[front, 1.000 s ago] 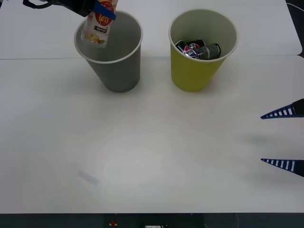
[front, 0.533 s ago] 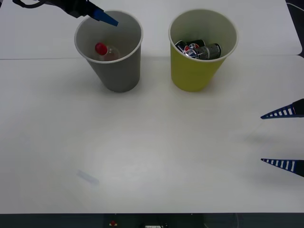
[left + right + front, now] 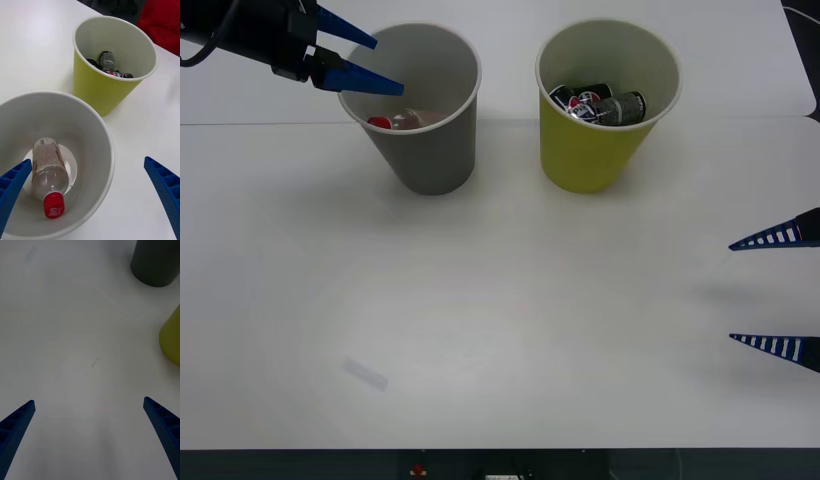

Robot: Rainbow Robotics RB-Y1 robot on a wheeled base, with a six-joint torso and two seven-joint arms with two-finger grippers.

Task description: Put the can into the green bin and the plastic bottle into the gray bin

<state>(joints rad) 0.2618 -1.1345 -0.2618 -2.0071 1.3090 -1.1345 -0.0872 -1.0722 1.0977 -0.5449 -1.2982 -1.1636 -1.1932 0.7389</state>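
Observation:
The plastic bottle (image 3: 48,176) with its red cap lies inside the gray bin (image 3: 430,150), its cap (image 3: 379,122) showing inside the rim in the front view. A dark can (image 3: 600,104) rests in the green bin (image 3: 585,155), also seen from the left wrist as the can (image 3: 108,66) in the green bin (image 3: 97,90). My left gripper (image 3: 360,60) hovers open and empty above the gray bin's left rim (image 3: 108,150). My right gripper (image 3: 778,292) stays open and empty low over the table at the right edge.
The two bins stand side by side at the back of the white table (image 3: 500,300). A faint smudge (image 3: 366,374) marks the front left of the tabletop. Red cloth (image 3: 161,18) lies beyond the table's far side.
The bottle dropped out of my left gripper into the gray bin. The left gripper then drew back to the left with its fingers open. The right arm held still.

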